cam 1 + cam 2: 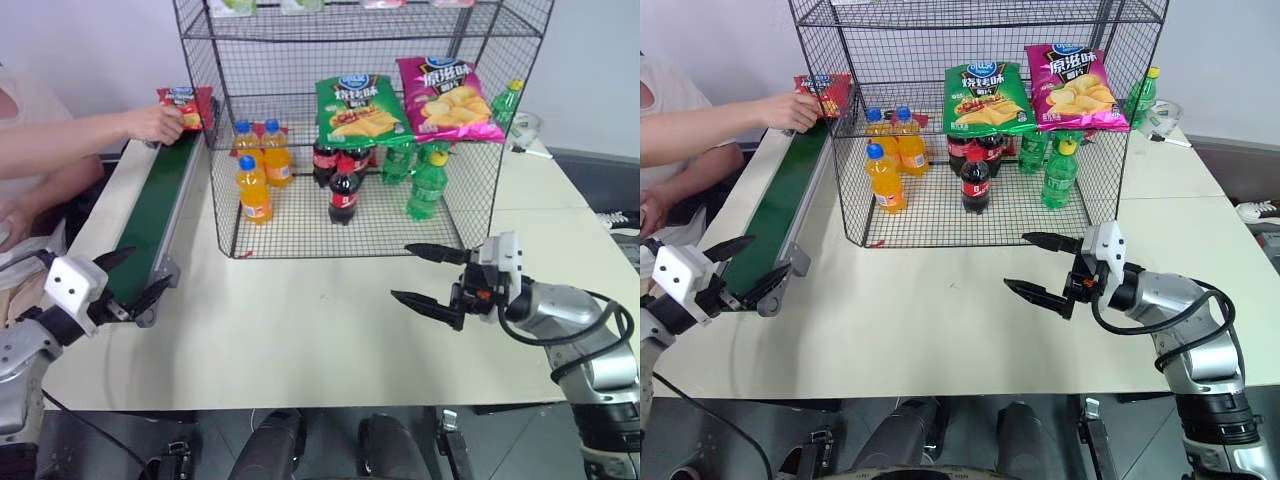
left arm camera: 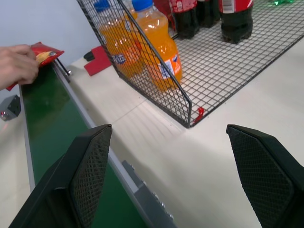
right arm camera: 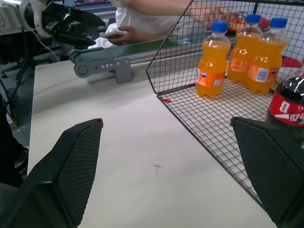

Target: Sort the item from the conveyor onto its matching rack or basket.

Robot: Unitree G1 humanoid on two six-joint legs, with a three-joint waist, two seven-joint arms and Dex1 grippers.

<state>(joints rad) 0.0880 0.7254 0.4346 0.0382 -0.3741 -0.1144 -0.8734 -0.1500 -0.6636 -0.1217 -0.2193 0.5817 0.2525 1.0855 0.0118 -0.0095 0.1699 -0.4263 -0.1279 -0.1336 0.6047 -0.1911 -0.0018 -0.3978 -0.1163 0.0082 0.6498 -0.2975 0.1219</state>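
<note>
My left claw: fingers spread wide and holding nothing, level above the near end of the conveyor, aimed forward and toward my right.
My right claw: fingers wide apart, holding nothing, level over the bare tabletop just in front of the rack, aimed toward my left.
Conveyor: dark-green belt in a grey frame along the tabletop's left side, running from near me to the far edge.
Rack: black wire cage at the centre, its left wall close beside the conveyor; orange soda bottles, cola bottles and green bottles stand on its floor, with a green chip bag and a pink chip bag above them.
Red chip bag: at the far end of the conveyor, gripped by a person's hand; the blue logo end is farthest from me, so its long axis roughly follows the belt.
Head views: most of the bag face with its logo.
Left wrist view: just a red corner of the bag past the hand, whether touching the belt I cannot tell.
Right wrist view: my left claw across the tabletop beyond the conveyor's near end.
</note>
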